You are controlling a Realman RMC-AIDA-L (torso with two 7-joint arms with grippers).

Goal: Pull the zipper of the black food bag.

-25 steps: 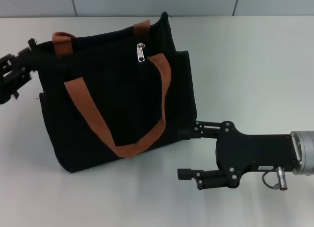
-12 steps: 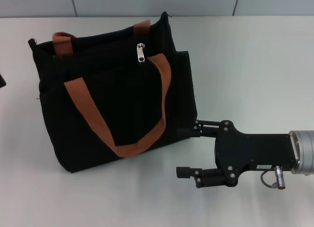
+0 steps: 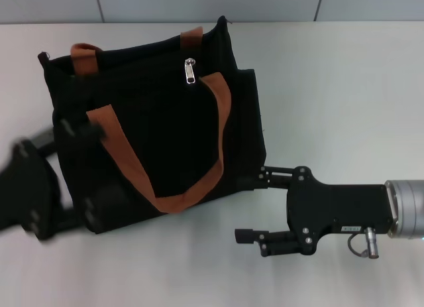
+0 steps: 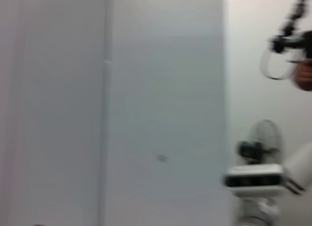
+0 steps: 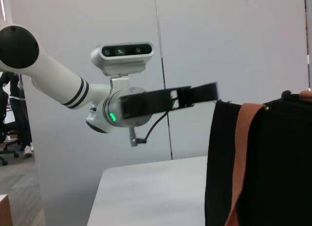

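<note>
The black food bag (image 3: 159, 128) stands on the white table, with two orange-brown handles (image 3: 126, 164). The silver zipper pull (image 3: 190, 71) hangs right of the middle of its top edge. My left gripper (image 3: 103, 168) is motion-blurred at the bag's lower left, open, with its fingers spread in front of the bag's left side. It also shows in the right wrist view (image 5: 207, 92), next to the bag's top corner (image 5: 258, 153). My right gripper (image 3: 253, 202) is open at the bag's lower right corner, and its upper finger (image 3: 265, 171) is against the bag. Neither gripper is at the zipper.
The white table (image 3: 331, 88) runs to a grey wall at the back. The left wrist view shows only a wall and part of the robot's body (image 4: 256, 179). In the right wrist view the left arm (image 5: 53, 77) reaches over the table.
My left gripper left the bag's upper left corner, went out of view, and now shows low at the bag's left front. My right gripper crept slightly left.
</note>
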